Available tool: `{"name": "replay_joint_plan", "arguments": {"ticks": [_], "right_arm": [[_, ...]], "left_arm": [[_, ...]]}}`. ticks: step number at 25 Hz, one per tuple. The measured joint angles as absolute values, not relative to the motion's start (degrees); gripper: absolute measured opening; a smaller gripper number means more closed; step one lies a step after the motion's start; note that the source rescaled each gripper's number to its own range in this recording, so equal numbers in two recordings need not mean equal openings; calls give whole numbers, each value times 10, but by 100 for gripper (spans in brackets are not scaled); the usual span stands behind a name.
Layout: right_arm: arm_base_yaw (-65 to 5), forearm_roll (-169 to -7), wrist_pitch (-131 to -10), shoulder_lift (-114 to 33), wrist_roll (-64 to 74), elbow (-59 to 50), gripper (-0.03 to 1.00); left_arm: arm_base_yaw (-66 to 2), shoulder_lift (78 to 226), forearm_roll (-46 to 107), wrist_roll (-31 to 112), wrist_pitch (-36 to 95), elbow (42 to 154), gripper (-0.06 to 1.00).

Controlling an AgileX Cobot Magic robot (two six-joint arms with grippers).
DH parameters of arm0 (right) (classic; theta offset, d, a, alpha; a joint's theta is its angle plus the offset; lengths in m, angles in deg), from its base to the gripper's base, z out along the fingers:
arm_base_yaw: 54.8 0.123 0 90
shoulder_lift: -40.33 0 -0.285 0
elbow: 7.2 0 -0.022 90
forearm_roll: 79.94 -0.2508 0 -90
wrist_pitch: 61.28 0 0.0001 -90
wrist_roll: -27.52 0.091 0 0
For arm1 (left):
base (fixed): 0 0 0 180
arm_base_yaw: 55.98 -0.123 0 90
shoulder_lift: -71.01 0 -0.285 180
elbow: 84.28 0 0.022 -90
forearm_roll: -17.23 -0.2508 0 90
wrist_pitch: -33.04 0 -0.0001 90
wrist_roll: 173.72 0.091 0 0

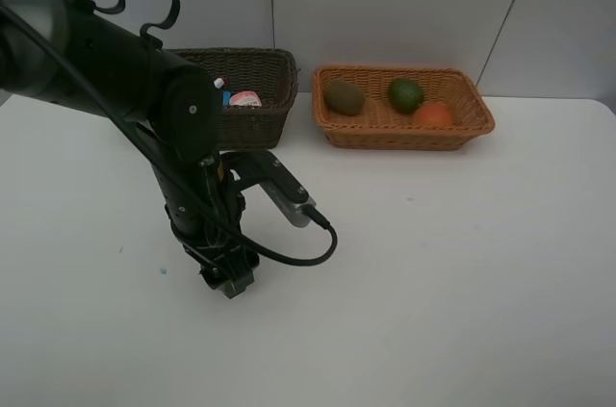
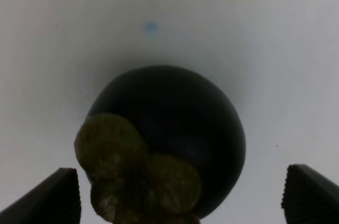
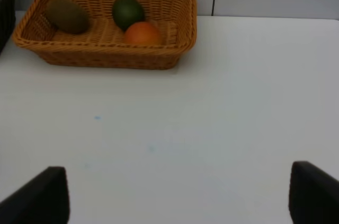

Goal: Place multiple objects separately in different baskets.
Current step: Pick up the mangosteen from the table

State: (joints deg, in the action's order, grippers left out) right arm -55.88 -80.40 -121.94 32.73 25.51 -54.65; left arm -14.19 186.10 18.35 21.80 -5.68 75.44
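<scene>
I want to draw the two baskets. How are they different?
The dark brown basket looks deeper, while the orange-tan basket is shallower. The brown one stands left, the tan one right. The tan one holds a kiwi, a lime and an orange fruit; the brown one shows something pink and white. Both are woven rectangles.

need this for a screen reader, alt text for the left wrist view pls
A round dark mangosteen with greenish-brown leafy sepals sits on the white table, centred between the left gripper's two open black fingertips, which stand clear of it on both sides.
</scene>
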Motion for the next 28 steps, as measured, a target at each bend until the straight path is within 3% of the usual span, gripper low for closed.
{"name": "replay_joint_plan", "arguments": {"ticks": [21, 23, 25, 28], "right_arm": [[-559, -804, -1219, 327, 255, -546, 100], [-559, -804, -1219, 327, 255, -546, 100], [-559, -804, -1219, 327, 255, -546, 100], [-559, -804, -1219, 327, 255, -546, 100]], "left_arm": [[-147, 1893, 184, 220, -13, 752, 100], [-147, 1893, 184, 220, -10, 752, 96], [-147, 1893, 184, 220, -9, 752, 81], [-147, 1893, 184, 220, -12, 752, 80]]}}
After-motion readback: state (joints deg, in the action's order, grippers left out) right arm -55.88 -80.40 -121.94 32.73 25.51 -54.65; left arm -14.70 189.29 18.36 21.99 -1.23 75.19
